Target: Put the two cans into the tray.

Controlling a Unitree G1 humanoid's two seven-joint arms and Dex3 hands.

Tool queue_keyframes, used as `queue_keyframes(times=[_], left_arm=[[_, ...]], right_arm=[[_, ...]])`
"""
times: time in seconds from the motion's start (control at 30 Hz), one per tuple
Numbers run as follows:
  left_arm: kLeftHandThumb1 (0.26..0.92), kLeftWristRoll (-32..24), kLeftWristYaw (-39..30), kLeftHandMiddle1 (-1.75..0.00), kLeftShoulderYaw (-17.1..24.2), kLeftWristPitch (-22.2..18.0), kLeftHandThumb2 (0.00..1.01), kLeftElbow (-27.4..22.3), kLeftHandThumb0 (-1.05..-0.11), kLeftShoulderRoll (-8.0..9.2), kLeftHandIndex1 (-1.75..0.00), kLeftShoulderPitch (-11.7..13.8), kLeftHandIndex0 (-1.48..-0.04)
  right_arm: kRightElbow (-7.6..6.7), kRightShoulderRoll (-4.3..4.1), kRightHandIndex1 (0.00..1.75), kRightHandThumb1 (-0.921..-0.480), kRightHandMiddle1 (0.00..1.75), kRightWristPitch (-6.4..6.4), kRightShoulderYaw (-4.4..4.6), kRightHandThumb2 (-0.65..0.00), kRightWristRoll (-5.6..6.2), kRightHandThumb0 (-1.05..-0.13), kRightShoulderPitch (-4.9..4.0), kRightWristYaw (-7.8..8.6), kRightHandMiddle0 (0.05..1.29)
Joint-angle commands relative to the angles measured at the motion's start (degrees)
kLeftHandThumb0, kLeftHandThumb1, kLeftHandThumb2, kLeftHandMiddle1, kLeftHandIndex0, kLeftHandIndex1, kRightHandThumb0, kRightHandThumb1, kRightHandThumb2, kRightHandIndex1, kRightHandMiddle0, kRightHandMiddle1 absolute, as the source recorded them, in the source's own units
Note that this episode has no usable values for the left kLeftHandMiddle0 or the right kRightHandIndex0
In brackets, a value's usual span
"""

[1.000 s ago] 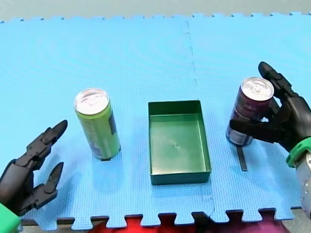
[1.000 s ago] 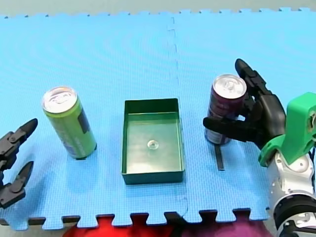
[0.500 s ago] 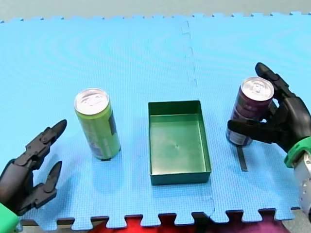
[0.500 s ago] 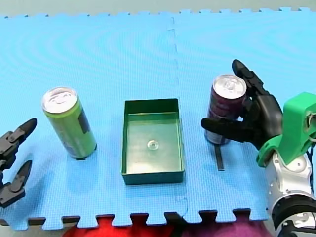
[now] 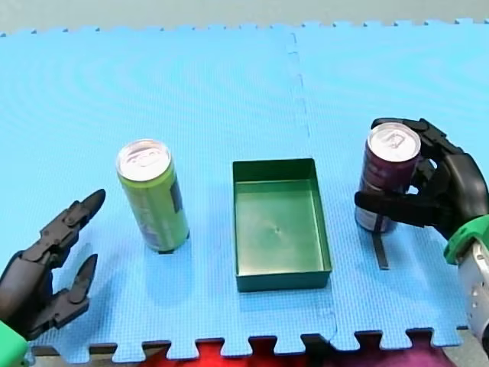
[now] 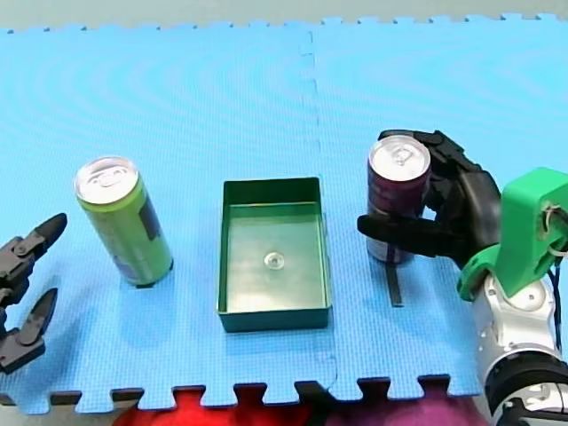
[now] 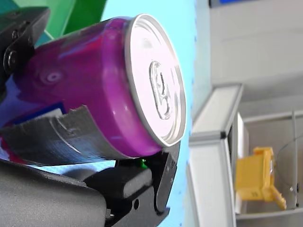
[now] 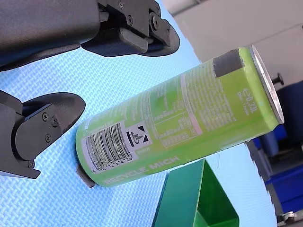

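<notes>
One purple can (image 5: 382,172) in right hand (image 5: 443,191) nr tray (image 5: 275,163); left hand (image 5: 42,267) empty at mat (image 5: 191,321) front edge.

Your left hand (image 5: 42,271): near left edge, holding nothing.
Your right hand (image 5: 452,186): far right, fingers curled round the purple can (image 5: 380,174), thumb across its front.

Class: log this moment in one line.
right hand: grips purple metal can beside green rectangular tray; left hand: open, near tall green can; tray: no cans

Cans: two, green can (image 5: 153,196) and purple can (image 5: 384,180). Trays: one green tray (image 5: 283,280).
</notes>
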Motion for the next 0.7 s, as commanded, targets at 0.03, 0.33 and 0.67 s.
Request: queue_keyframes(times=[0.03, 0.33, 0.67], left_arm=[[0.921, -0.05, 0.08, -0.01, 0.17, -0.38, 0.79, 0.16, -1.048, 0.08, 0.0, -0.05, -0.32], [0.921, -0.22, 0.21, -0.01, 0.21, 0.04, 0.79, -0.15, -1.048, -0.26, 0.0, 0.07, -0.32], [0.921, -0.15, 0.13, 0.0, 0.19, 0.01, 0.8, -0.05, -1.048, -0.17, 0.0, 0.07, -0.32]], right_arm=[[-0.34, 0.28, 1.74, -0.691, 1.74, -0.69, -0.06, -0.013, 0.08, -0.382, 0.34, -0.91, 0.44], [-0.55, 0.43, 1.75, -0.701, 1.75, -1.53, -0.05, -0.009, 0.02, -0.352, 0.37, -2.62, 0.49], [-0.34, 0.85, 1.75, -0.712, 1.75, -1.34, -1.53, -0.01, 2.05, -0.322, 0.05, -0.93, 0.51]])
